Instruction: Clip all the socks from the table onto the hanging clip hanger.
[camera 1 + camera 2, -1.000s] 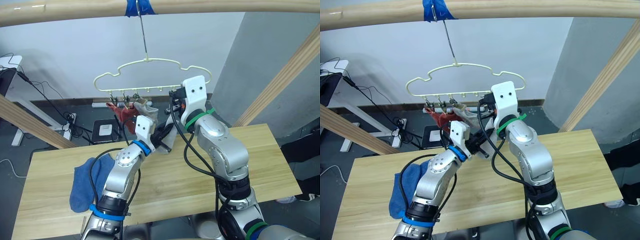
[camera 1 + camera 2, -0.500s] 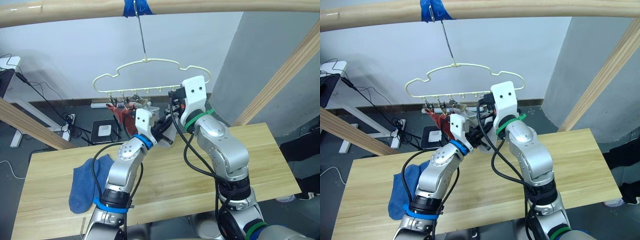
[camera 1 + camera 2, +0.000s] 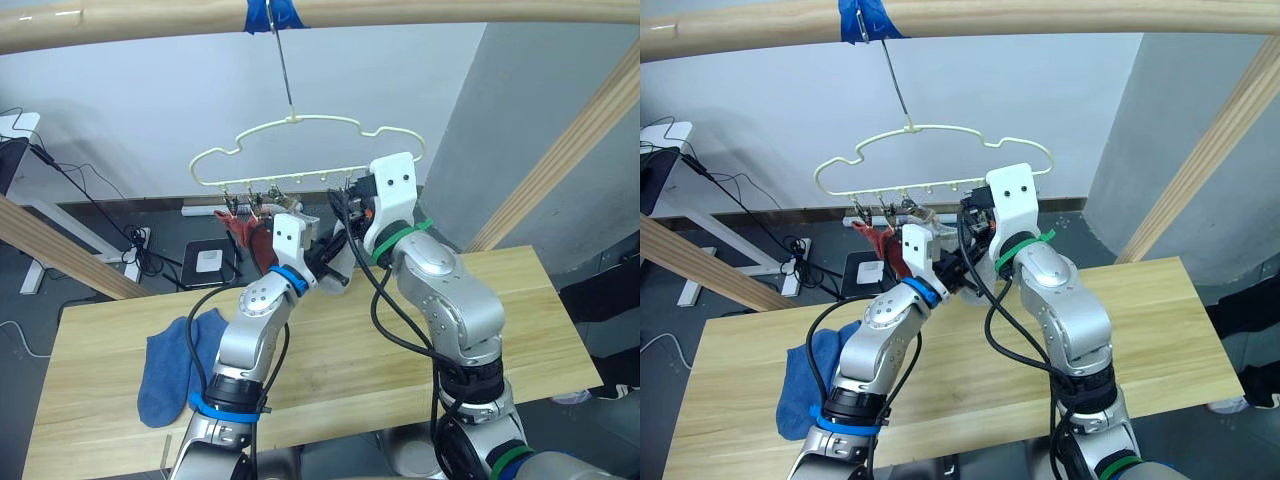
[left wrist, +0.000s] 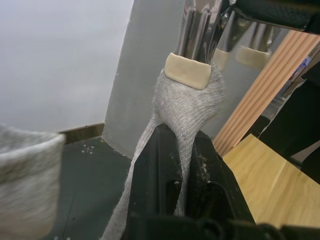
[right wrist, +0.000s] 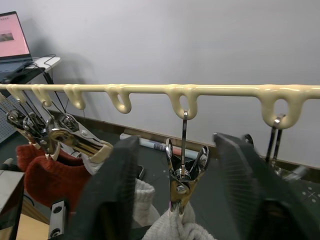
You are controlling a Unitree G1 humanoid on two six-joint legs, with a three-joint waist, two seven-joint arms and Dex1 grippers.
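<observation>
The pale-gold clip hanger (image 3: 300, 150) hangs from a wooden pole. Two rust red socks (image 3: 250, 235) and a light grey sock (image 5: 142, 192) hang from its left clips. My left gripper (image 4: 181, 135) is shut on another light grey sock (image 4: 187, 105), held up under the bar. A metal clip (image 4: 189, 70) bites this sock's top edge. My right gripper (image 5: 179, 142) is open, its fingers (image 5: 115, 190) standing on either side of that clip (image 5: 184, 177). Blue socks (image 3: 175, 365) lie in a heap on the left of the table (image 3: 400, 360).
The round wooden pole (image 3: 400, 12) crosses overhead, with blue tape (image 3: 272, 15) at the hanger's hook. Slanted wooden poles stand at left (image 3: 60, 250) and right (image 3: 560, 170). Beyond the table are floor cables (image 3: 150, 250) and a laptop (image 5: 12, 35).
My right gripper has opened and let go of the clip, which now grips the grey sock. My left arm has risen slightly, carrying the sock up to the bar.
</observation>
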